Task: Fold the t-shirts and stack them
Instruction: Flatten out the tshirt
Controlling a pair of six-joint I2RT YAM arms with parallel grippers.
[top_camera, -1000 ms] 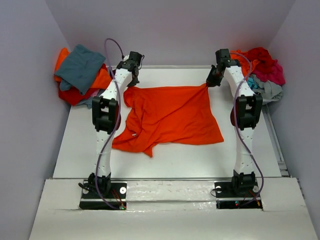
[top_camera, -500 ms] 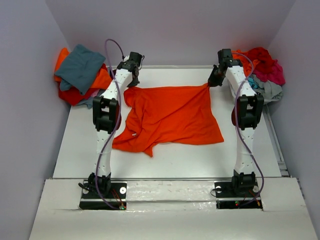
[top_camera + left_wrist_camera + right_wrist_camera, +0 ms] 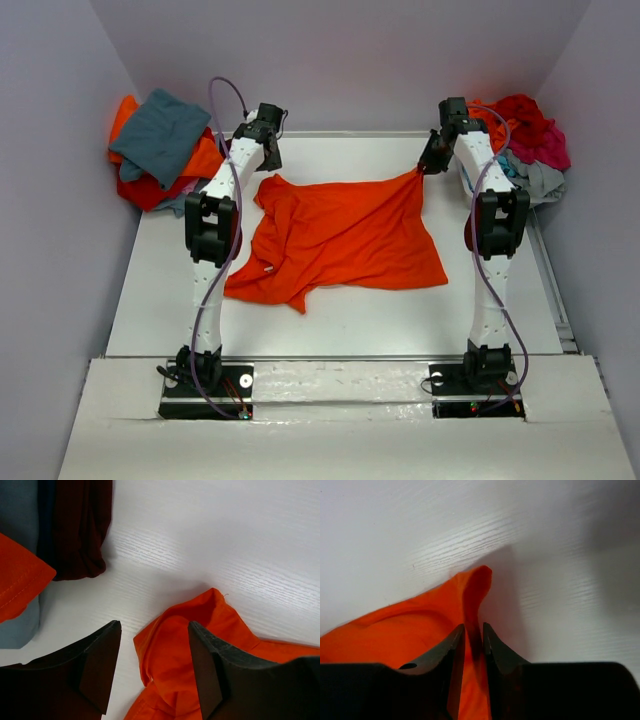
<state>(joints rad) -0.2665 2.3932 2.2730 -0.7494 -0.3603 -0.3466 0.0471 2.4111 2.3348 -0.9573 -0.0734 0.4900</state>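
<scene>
Locate the orange t-shirt (image 3: 340, 235) spread open on the middle of the desk (image 3: 340, 325), between the two arms, with its near left part rumpled and partly folded under.

Note the change at the left gripper (image 3: 152, 645): jaws clamped on the far left corner a second ago, now parted wide and released. Find that corner dropped back onto the desk, lying loose as a small bunched fold between the fingers (image 3: 102, 665) in the left wrist view.

Check the right gripper (image 3: 472, 635): jaws narrow, with a ridge of the far right corner pinched between them. Confirm in the top view, where that corner rises to a peak at the gripper. Treat as grasping the shirt, possibly close to letting go.

Compare the far edge: stretched taut between both grippers a second ago, now slack at its left end.

Read this as the end of the spreading step, with the shirt laid out for a first fold. Expect a release on the right before any folding. Smooth the rumpled near left part first, or risk an uneven fold.

Leave alone the folded stack (image 3: 160, 140) at far left, teal-grey on top, and the loose heap (image 3: 525, 140) at far right. Count most of the task as outstanding.
</scene>
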